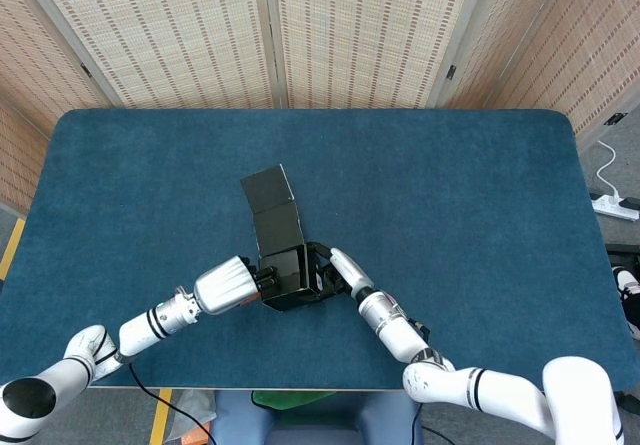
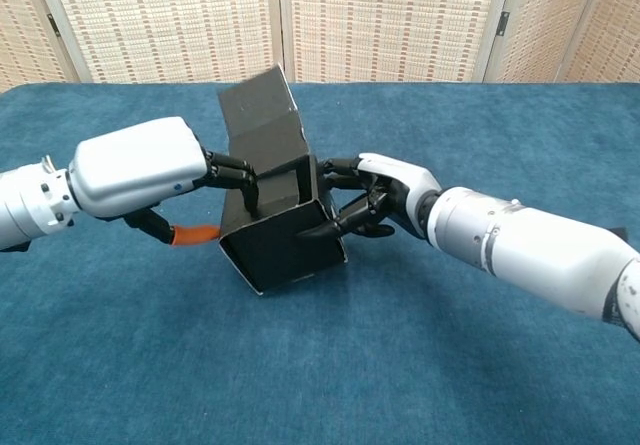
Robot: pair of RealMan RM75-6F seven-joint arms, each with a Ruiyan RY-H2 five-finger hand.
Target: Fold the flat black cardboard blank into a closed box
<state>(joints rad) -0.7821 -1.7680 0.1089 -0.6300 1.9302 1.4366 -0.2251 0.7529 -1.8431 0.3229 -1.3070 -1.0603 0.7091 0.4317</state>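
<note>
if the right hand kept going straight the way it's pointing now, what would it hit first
The right hand points leftward at the black box and its fingertips already touch that box's near side, so the box comes first. Beyond it, the left hand holds the opposite side.

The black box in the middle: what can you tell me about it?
The black box looks like matte cardboard, partly folded into a square tube with a flap standing up at its far end. It is tilted and, in the chest view, lifted off the blue table. The left hand and right hand hold it from opposite sides, dark fingers on its walls.
</note>
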